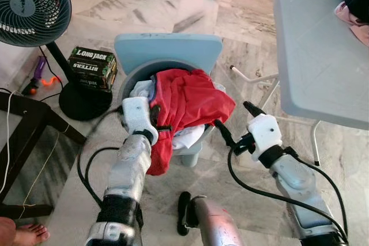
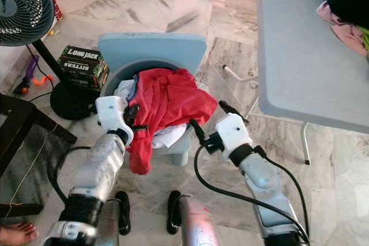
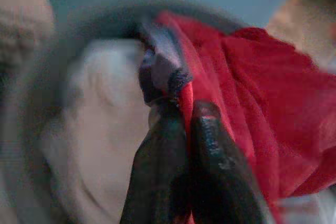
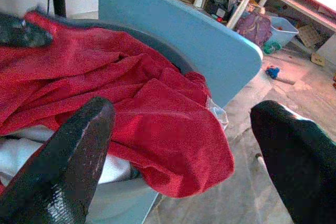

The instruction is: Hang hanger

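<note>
Two Hands, One Red Shirt, No Hanger Yet

Two things are sitting far over on my left: a black fan [image 1: 29, 5] and a green box [image 1: 93, 67] on the marble floor [image 1: 190, 4]. Next to them, a grey basket [image 2: 118, 77] is resting on a light blue chair [image 1: 167, 47], and it is holding clothes.

My left gripper [image 1: 154, 120] is reaching into that basket. My left fingers [image 3: 210, 145] are pressing tight together, and they are pinching the edge of a red shirt [image 1: 190, 99]. The shirt is lying on top of the pile and is drooping over the front rim. Some white clothes [image 1: 141, 89] are peeking out under it.

My right gripper [image 1: 233, 124] is waiting just beside the shirt, on its right side. Its fingers [image 4: 68, 150] are spreading wide and are holding nothing.

Further right, a grey table [image 1: 311, 50] is standing with more clothes [image 1: 356, 4] piled on its far corner.

I am not seeing a hanger anywhere, and I cannot tell where it is. So I think I am only starting. I am grabbing the shirt, but lifting it out, putting it on a hanger and hanging it up are all still waiting.
</note>
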{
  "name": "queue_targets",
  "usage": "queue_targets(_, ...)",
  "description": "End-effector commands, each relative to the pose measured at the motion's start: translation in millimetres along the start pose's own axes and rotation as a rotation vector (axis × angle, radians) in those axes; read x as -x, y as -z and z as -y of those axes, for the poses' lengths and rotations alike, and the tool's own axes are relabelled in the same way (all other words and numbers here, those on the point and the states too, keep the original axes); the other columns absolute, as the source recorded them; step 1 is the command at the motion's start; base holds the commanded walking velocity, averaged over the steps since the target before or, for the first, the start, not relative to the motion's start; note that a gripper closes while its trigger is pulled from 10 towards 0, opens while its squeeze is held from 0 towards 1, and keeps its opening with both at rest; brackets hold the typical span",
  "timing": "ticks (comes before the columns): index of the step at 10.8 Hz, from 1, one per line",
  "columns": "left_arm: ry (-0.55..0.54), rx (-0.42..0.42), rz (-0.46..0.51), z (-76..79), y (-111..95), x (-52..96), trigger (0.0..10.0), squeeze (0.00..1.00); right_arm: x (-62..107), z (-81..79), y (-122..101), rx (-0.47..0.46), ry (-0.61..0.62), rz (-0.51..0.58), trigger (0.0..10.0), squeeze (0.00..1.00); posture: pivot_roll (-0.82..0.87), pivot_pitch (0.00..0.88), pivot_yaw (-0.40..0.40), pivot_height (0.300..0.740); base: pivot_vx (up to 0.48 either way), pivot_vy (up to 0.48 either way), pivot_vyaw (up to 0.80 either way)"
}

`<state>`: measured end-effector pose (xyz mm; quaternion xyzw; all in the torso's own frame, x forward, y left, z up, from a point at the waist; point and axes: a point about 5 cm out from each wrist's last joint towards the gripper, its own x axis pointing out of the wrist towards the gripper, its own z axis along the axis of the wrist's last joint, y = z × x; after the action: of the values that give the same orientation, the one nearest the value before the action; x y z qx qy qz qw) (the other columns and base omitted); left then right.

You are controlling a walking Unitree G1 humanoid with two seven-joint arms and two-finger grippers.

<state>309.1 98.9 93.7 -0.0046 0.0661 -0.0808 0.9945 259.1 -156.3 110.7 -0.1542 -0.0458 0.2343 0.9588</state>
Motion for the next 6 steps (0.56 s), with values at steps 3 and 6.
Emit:
queue_targets(3, 0.143, -0.51, 0.178, 15.1, -14.7, 7.0, 0.0, 0.0, -2.3, -6.7, 6.3, -0.02, 0.003, -0.014, 10.0, 0.0, -0.06, 0.239, -0.103, 0.74, 0.0, 0.0, 0.0)
queue_targets(6, 0.236, -0.644, 0.192, 17.3, -6.1, 12.8, 0.0, 0.0, -11.1, -9.3, 7.2, -0.036, 0.018, 0.001, 10.0, 0.0, -0.03, 0.224, -0.082, 0.74, 0.0, 0.0, 0.0)
